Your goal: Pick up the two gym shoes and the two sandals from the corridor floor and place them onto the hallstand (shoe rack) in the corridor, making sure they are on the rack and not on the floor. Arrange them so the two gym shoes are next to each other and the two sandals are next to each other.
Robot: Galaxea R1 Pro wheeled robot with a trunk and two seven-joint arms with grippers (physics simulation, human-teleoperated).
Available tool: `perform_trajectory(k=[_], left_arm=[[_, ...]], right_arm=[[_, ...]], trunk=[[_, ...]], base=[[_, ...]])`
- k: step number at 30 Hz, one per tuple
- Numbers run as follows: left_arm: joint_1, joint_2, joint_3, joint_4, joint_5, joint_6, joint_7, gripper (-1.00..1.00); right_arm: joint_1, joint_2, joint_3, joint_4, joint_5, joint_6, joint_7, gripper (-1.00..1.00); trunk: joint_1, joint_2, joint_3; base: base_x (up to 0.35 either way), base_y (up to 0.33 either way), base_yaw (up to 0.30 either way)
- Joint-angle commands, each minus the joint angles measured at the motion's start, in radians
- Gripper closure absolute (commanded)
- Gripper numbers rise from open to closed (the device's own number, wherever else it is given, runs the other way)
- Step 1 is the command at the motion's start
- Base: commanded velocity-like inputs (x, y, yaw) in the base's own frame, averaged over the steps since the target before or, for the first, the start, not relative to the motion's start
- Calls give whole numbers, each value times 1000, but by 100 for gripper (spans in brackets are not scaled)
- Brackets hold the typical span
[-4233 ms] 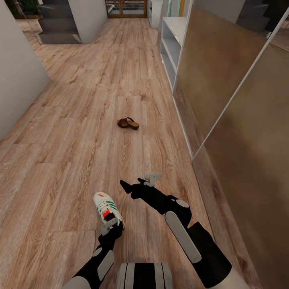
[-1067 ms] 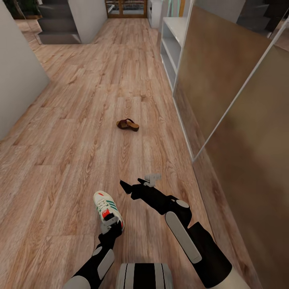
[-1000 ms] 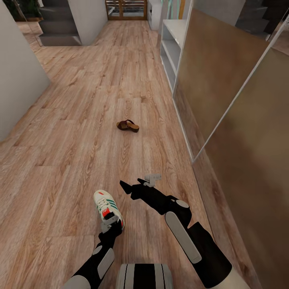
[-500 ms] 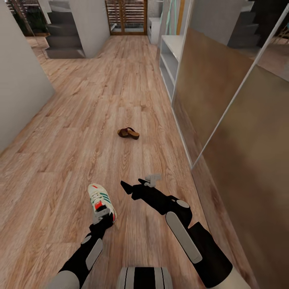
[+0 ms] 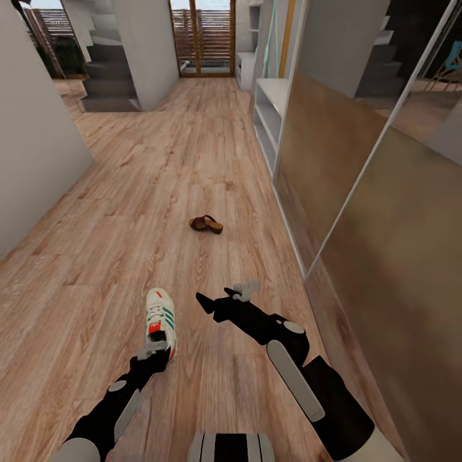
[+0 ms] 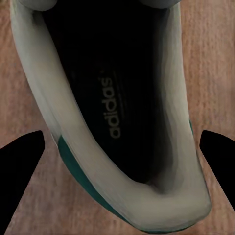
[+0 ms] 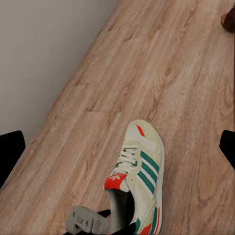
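One gym shoe (image 5: pixel 160 319), white with green stripes and a red tongue tab, is held toe-forward by my left gripper above the corridor floor (image 5: pixel 115 212) just ahead of me. My left gripper (image 5: pixel 154 350) is at its heel. In the left wrist view the fingers (image 6: pixel 22 161) stand wide apart on either side of the heel of the gym shoe (image 6: pixel 112 122). My right gripper (image 5: pixel 208 300) hovers open and holds nothing, to the right of the shoe (image 7: pixel 139 171). One brown sandal (image 5: pixel 206 224) lies farther ahead. The hallstand (image 5: pixel 269 112) stands against the right wall beyond it.
Brown glossy wall panels (image 5: pixel 359 192) run along the right side. A grey wall (image 5: pixel 38 147) bounds the left. Dark stairs (image 5: pixel 106 83) rise at the far left, and a slatted door (image 5: pixel 202 38) closes the corridor's end.
The head view has tilted up, showing more of the corridor. My left arm swung left and the gym shoe turned with it, toe now pointing straight ahead. The right arm held still.
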Motion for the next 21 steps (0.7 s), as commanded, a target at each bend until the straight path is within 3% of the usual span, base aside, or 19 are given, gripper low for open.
perform_trajectory(k=[1,4,5,7,9,10,21], left_arm=[[1,13,2,2,8,-3,-16,100],[2,47,1,5,4,-5,-47,100],[3,81,1,11,2,-8,-106,100],[7,104,2,13,2,-9,-146,100],[33,135,9,12,7,-11,-198,100],[77,172,16,4,13,-16,-225,100],[86,176,17,2,14,-16,-226,100]], right_arm=[[0,0,-1,0,5,5,1,-100],[0,-1,-1,0,15,5,-1,-100],[0,-1,-1,1,18,5,-2,-100],[0,-1,0,1,19,5,-2,-100],[1,-1,0,3,21,5,-2,-100],[1,-1,3,17,24,3,1,-100],[2,-1,44,37,26,-1,2,-100]], trunk=[[-1,0,3],[-2,1,15],[-2,1,19],[-3,1,27],[-4,2,34],[-5,2,39],[-13,11,97]], base=[[0,0,0],[0,0,0],[0,0,0],[0,0,0],[0,0,0],[0,0,-22],[0,0,-57]])
